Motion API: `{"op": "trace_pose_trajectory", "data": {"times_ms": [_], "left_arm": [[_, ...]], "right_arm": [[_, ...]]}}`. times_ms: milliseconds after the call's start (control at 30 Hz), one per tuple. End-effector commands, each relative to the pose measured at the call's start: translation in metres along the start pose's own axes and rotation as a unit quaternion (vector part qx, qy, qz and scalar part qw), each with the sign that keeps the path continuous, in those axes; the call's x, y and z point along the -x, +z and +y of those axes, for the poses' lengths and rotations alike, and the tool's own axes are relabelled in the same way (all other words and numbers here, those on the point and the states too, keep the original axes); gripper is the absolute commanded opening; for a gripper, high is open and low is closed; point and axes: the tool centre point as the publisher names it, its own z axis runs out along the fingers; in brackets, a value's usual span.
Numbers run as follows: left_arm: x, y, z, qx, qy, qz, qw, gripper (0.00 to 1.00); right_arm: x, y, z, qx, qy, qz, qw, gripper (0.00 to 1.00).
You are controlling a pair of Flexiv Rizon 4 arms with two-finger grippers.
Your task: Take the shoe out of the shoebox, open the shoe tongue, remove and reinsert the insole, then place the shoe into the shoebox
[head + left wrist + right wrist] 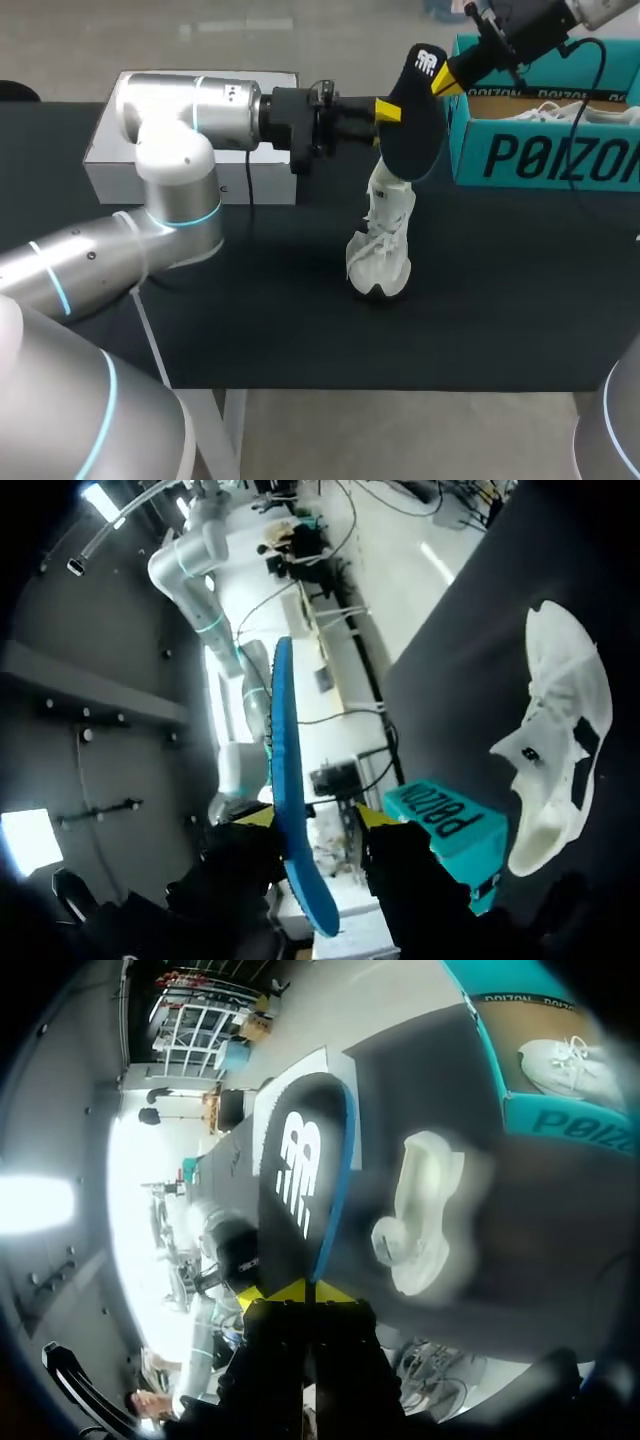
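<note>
Your right tool [450,80] pinches the insole [412,135]. Your left tool [388,110] straddles it, grip unclear. The shoe [380,250] stands below.

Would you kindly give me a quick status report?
Right gripper shut on insole; left gripper open around it. Shoe on table. Nothing between insole and shoe.

Silver, blue-ringed left arm [170,200] comes in from the near left, elbow bent, wrist level and pointing right. Black yellow-tipped left gripper [386,110] [315,820] has fingers apart around the dark blue-backed foam insole [412,125] [285,770] [300,1170], with a gap on one side. Right arm [600,10] enters at the far right, angled down-left. Black yellow-tipped right gripper [450,80] [300,1292] pinches the insole's end.
</note>
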Motion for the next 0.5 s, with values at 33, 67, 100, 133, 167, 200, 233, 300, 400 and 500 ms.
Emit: {"op": "trace_pose_trajectory", "data": {"times_ms": [33, 67, 100, 133, 167, 200, 233, 300, 400, 500], "left_arm": [[-0.002, 0.005, -0.001, 0.01, -0.026, -0.01, 1.0, 0.76], [-0.002, 0.005, -0.001, 0.005, -0.025, -0.013, 1.0, 0.86], [-0.001, 0.006, -0.002, 0.007, -0.032, -0.011, 0.999, 0.89], [-0.001, 0.006, -0.002, 0.005, -0.036, -0.011, 0.999, 0.9], [-0.001, 0.006, -0.002, 0.005, -0.036, -0.011, 0.999, 0.94], [-0.001, 0.006, -0.002, 0.008, -0.043, -0.006, 0.999, 0.95], [-0.001, 0.006, -0.002, 0.009, -0.043, -0.007, 0.999, 0.95], [0.0, 0.006, -0.001, 0.01, -0.05, -0.007, 0.999, 0.85], [0.003, 0.003, 0.003, 0.011, -0.051, -0.007, 0.999, 0.44], [0.006, 0.0, 0.005, 0.014, -0.053, -0.008, 0.998, 0.0]], "right_arm": [[-0.001, 0.005, 0.001, -0.002, -0.001, -0.003, 1.0, 0.0], [-0.002, 0.005, 0.001, -0.003, -0.001, -0.004, 1.0, 0.0], [-0.002, 0.006, 0.001, -0.003, -0.001, -0.004, 1.0, 0.0], [-0.002, 0.007, 0.001, -0.004, -0.002, -0.004, 1.0, 0.0], [-0.001, 0.008, 0.001, -0.005, -0.002, -0.004, 1.0, 0.0], [-0.001, 0.009, 0.001, -0.005, -0.002, -0.004, 1.0, 0.0], [-0.001, 0.01, 0.001, -0.006, -0.002, -0.004, 1.0, 0.0], [0.0, 0.014, 0.001, -0.009, -0.002, -0.005, 1.0, 0.0], [0.001, 0.015, 0.001, -0.011, -0.002, -0.006, 1.0, 0.0], [0.001, 0.016, 0.0, -0.012, -0.001, -0.005, 1.0, 0.0]]}}
